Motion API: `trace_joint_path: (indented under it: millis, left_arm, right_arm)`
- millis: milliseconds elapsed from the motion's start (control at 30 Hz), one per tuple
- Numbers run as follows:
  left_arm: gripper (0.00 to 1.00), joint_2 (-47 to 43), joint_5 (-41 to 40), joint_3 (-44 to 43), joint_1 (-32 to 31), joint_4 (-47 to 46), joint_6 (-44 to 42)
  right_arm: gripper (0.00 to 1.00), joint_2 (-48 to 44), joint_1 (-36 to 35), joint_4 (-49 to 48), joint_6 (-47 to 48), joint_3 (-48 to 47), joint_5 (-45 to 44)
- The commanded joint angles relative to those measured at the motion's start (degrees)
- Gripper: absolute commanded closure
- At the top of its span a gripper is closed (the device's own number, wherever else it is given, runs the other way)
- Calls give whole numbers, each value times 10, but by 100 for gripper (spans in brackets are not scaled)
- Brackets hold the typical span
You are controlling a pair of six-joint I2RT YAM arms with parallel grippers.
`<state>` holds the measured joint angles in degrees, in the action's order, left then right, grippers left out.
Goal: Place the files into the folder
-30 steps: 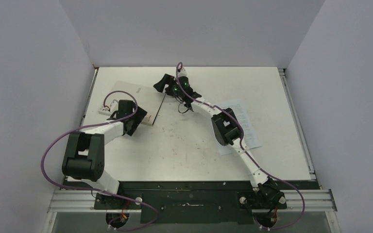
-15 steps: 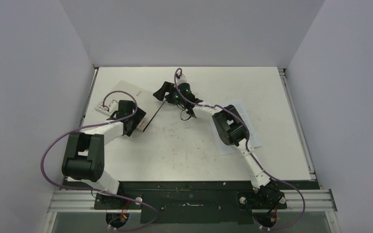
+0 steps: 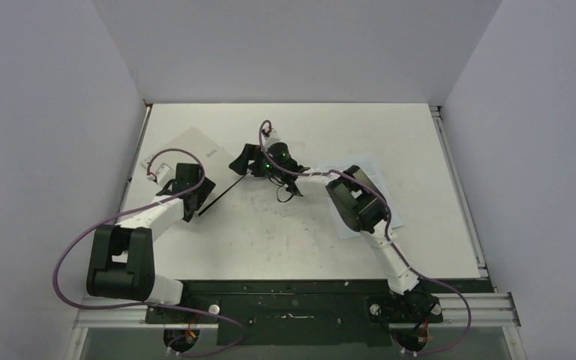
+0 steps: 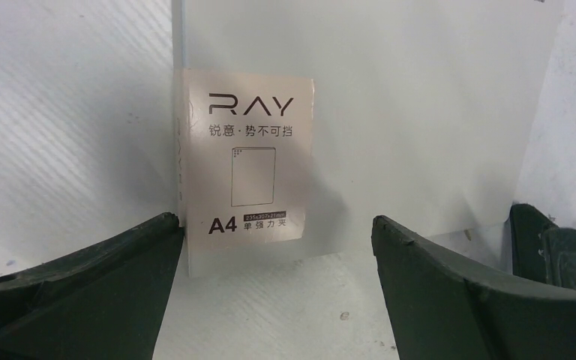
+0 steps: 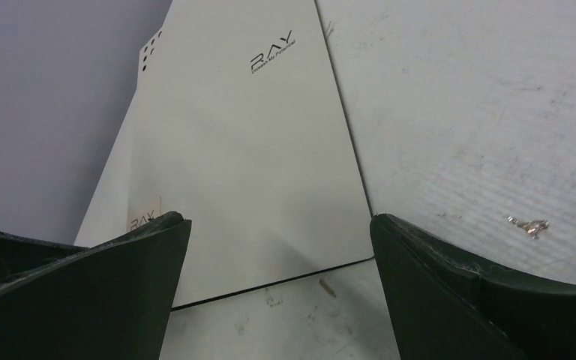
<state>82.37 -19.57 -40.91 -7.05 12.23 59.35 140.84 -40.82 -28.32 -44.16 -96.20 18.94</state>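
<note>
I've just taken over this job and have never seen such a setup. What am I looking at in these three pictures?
Two robot arms are bolted at the near edge of a table. The wide picture comes from a fixed camera above and behind them, so the left arm is on the left. The other two come from a camera on each wrist; the dark shapes at the bottom are that gripper's own fingers. The left gripper faces the labelled corner of the folder, which lies at the left, pale cover up. The right gripper is at the folder's right edge. Both are open and hold nothing. The files lie on the right, partly under the right arm.
</note>
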Motion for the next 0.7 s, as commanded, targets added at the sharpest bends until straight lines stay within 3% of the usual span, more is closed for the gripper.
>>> trace_joint_path:
  millis: [0, 167, 367, 667]
  left_arm:
    - [4, -30, -18, 7, 5, 15, -13]
    - [3, -41, -8, 21, 6, 19, -33]
    - [1, -43, 24, 31, 0, 21, -66]
    - [0, -31, 54, 20, -65, 32, -117]
  right_arm:
    - [3, -36, -32, 30, 14, 62, 8]
    - [1, -71, -49, 18, 21, 123, -9]
    - [6, -117, -63, -7, 23, 208, -28]
    - [10, -195, -78, -16, 38, 337, -65]
